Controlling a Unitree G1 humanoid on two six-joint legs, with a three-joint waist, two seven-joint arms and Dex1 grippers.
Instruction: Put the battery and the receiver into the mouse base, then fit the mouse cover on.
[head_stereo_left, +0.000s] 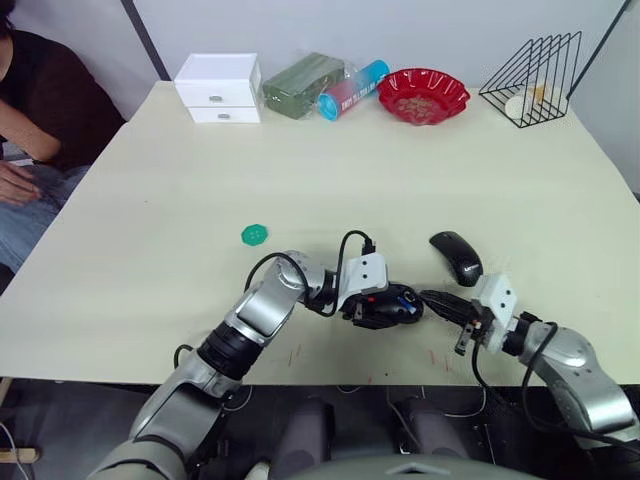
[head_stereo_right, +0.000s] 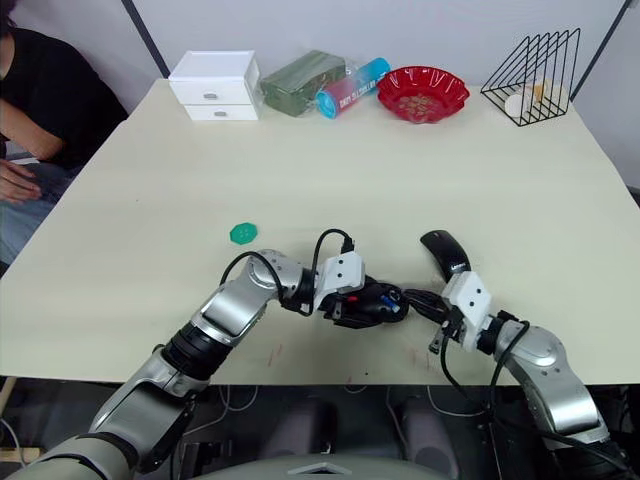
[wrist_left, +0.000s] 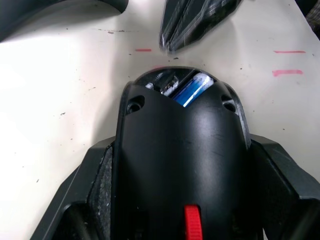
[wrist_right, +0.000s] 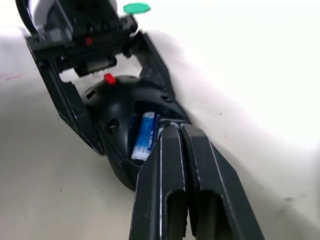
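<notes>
A: The left gripper (head_stereo_left: 388, 306) clamps the mouse base (wrist_right: 131, 131) near the table's front edge; the battery (wrist_right: 143, 136) lies in its bay.

B: The right gripper (wrist_right: 176, 131), fingers pressed together, pokes beside it; a slip could pop the battery out. The mouse cover (head_stereo_left: 457, 256) waits just beyond.

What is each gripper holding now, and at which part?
Left gripper holds the mouse base by its two sides. Right gripper, fingers together, holds nothing.

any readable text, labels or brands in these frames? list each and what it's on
Nothing can be quoted with confidence.
Mouse cover: small pale lettering, too small to read.
Blue tube at the table's far edge: print on its pink label, too blurred to read.
Battery in the mouse base: no legible marking.
</notes>
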